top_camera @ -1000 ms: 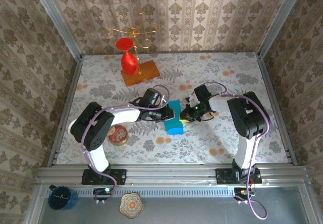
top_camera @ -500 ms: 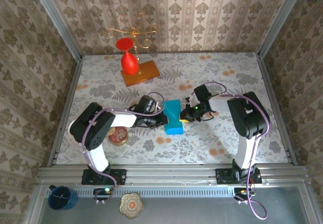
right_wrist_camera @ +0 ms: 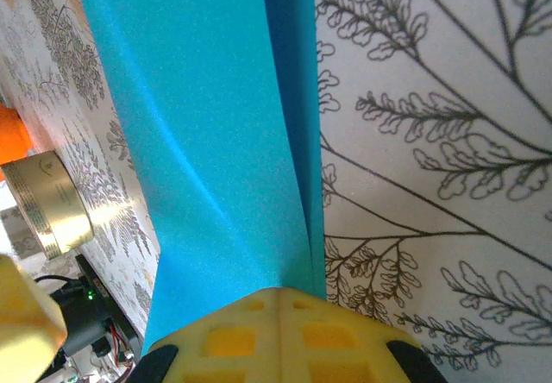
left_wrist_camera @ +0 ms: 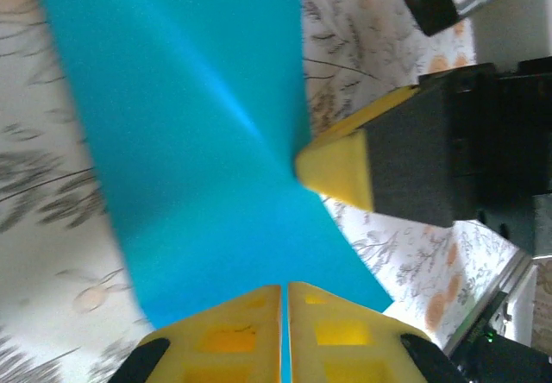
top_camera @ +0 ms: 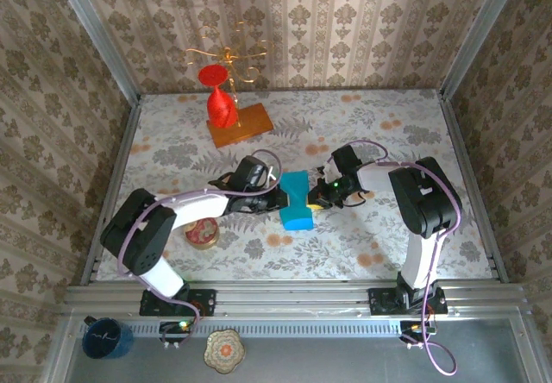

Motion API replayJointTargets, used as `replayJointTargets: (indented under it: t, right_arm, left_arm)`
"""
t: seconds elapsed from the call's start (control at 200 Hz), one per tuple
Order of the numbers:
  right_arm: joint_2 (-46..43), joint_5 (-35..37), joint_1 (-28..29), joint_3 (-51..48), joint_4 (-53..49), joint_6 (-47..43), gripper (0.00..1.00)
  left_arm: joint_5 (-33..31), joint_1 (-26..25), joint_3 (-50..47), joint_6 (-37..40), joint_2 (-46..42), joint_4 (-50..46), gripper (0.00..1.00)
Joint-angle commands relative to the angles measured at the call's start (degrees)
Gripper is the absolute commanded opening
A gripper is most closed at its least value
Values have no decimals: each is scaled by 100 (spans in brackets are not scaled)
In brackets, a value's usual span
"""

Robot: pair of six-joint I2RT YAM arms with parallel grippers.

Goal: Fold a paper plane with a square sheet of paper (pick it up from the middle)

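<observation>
Paper (top_camera: 296,200): centre of the top view, between both tools, waist pinched narrow.
Left tool (left_wrist_camera: 284,291): shut, empty, above paper's left edge.
Right tool (right_wrist_camera: 278,296): clamped on right edge.
Handling: likely light, limp, easily torn; hold mid-edges gently.

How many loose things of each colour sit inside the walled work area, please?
Teal-blue: 1 (paper)
Red: 1 (glass)
Orange: 1 (wooden block)
Gold: 2 (round tin, wire stand)
Total: 5
</observation>
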Motion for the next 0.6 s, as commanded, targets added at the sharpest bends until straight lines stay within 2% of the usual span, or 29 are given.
replayJointTargets:
  t: [0.0,0.155,0.33,0.5,0.595]
  right_arm:
    - [628,1839,-106,-515,-1017,145,5]
    - [602,1841,-104,-533,-992,145,5]
    - [669,1897,-101,-490,-1029,188,5]
    - [607,1972,-119,-497,-1017,255,5]
    - [585,1979,-117,-506,-992,277,5]
  left_arm:
    - [115,-153,199,-45,456,56,12]
    - [112,-188,-38,-163,711,78,12]
    - [143,-78,-677,-274,622,185,12]
    - [-160,135,-1254,-195,32,-380,11]
    - [-280,210,-1243,-157,-421,-532,11]
